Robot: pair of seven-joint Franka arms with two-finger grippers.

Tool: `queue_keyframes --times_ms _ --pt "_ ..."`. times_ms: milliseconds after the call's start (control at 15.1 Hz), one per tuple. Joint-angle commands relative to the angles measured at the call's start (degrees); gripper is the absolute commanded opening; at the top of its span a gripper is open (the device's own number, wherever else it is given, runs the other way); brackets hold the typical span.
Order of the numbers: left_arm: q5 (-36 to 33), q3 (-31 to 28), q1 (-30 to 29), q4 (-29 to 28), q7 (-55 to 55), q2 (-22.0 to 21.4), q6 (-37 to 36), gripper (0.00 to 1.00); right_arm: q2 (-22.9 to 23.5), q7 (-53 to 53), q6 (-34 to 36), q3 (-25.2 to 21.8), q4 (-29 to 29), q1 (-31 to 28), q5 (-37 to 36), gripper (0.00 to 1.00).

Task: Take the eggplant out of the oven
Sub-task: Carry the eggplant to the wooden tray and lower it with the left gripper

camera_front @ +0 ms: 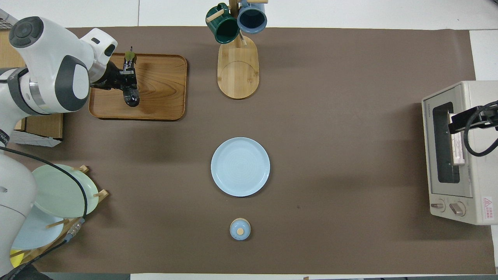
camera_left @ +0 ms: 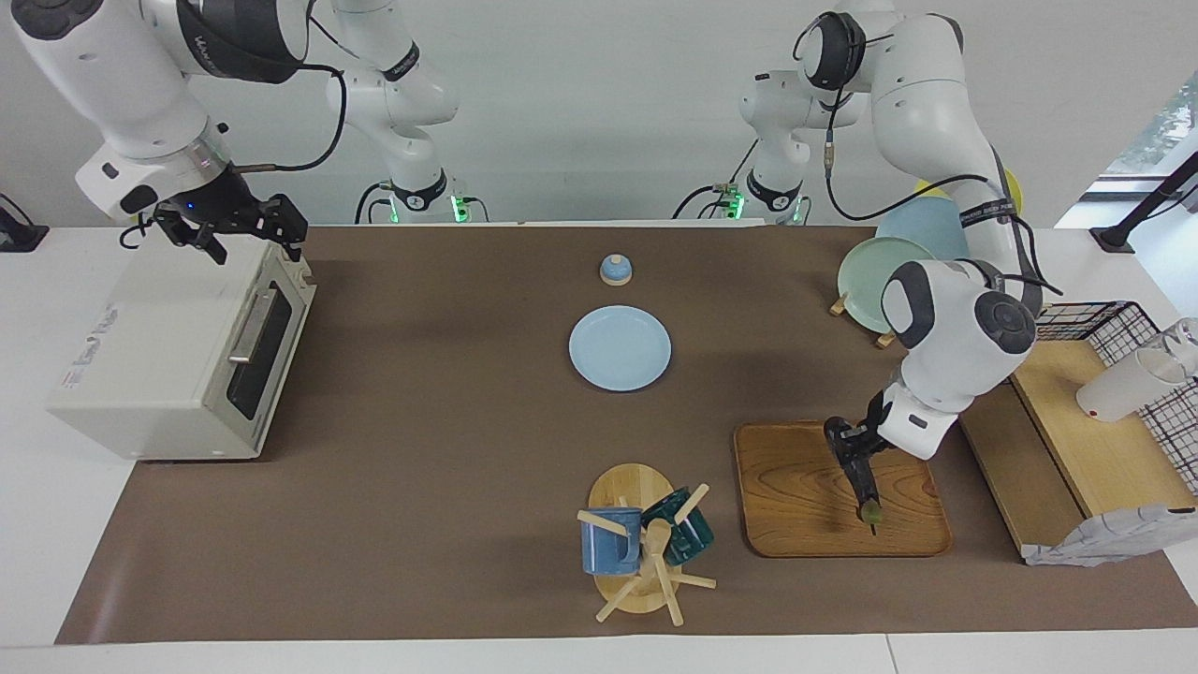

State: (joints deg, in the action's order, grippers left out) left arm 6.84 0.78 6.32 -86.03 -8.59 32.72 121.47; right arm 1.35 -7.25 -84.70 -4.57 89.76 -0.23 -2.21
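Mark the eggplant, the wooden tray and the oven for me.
eggplant (camera_front: 131,97): overhead view, dark rounded end.
wooden tray (camera_left: 796,505): facing view, bare wood.
oven (camera_left: 159,346): facing view, cream top panel.

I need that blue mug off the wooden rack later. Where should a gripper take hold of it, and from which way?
A judgement: pinch the blue mug's rim wall at its open mouth, which tips up and toward the robots. The mug rack's peg holds the mug, so come from above on the side away from the green mug, then lift along the peg.

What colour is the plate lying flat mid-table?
Light blue plate; the overhead view shows it best.
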Motion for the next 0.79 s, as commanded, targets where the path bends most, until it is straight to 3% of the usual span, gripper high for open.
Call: queue_keyframes --times_ms 0,132,198,264,463,727 --pt "-0.3 0.1 0.4 -0.7 1.3 0.1 1.9 0.0 0.2 -0.1 0.2 -0.1 -1.3 0.0 1.0 1.0" --pt "-0.2 0.1 0.4 -0.9 2.3 0.1 1.9 0.0 0.2 -0.1 0.1 -0.1 -1.3 -0.1 1.1 1.0" --pt "-0.3 0.1 0.2 -0.8 3.2 0.0 1.6 0.66 0.2 -0.2 0.2 -0.1 -1.3 -0.1 1.4 1.0" --pt "-0.3 0.0 0.1 -0.4 4.2 0.0 0.5 1.0 0.2 -0.2 0.8 0.0 -1.3 0.0 1.3 1.0" --pt "-0.4 -0.1 -0.5 1.9 4.4 -1.6 -4.0 1.0 0.3 -0.2 1.4 0.2 -2.0 0.1 0.9 1.0" --pt "-0.2 -0.1 -1.9 0.9 3.8 -9.9 -10.2 1.0 0.3 -0.1 1.2 0.3 -2.0 0.1 0.9 1.0"
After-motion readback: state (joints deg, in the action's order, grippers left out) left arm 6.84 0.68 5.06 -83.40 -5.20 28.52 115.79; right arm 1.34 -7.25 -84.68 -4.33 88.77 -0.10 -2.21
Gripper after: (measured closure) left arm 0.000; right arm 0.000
